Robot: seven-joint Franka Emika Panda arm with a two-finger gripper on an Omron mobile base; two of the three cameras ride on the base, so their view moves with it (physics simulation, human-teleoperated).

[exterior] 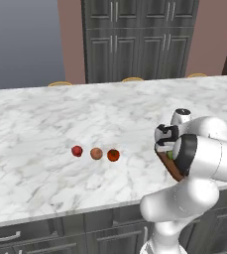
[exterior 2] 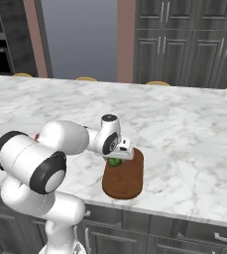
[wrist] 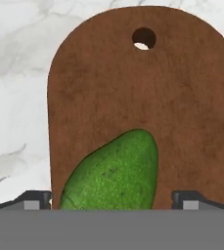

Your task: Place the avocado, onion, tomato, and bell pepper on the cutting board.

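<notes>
The hand view shows the avocado [wrist: 114, 173] lying on the cutting board [wrist: 182, 107], with a hanging hole near the board's far end, between the released claw [wrist: 112, 199] fingers. The left base view shows the tomato [exterior: 77, 151], onion [exterior: 96, 154] and bell pepper [exterior: 113, 155] lined up mid-worktop [exterior: 45, 119], well apart from the board at the front edge.

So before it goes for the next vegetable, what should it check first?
1. Avocado on the cutting board: ok.
2. Claw open, fingers apart on either side of the avocado: ok.
3. Fingers fully free of the avocado: cannot tell.
4. Onion on the board: not ok, it sits on the counter between two red balls.
5. Room left on the board: ok, bare wood near the hanging hole.
</notes>
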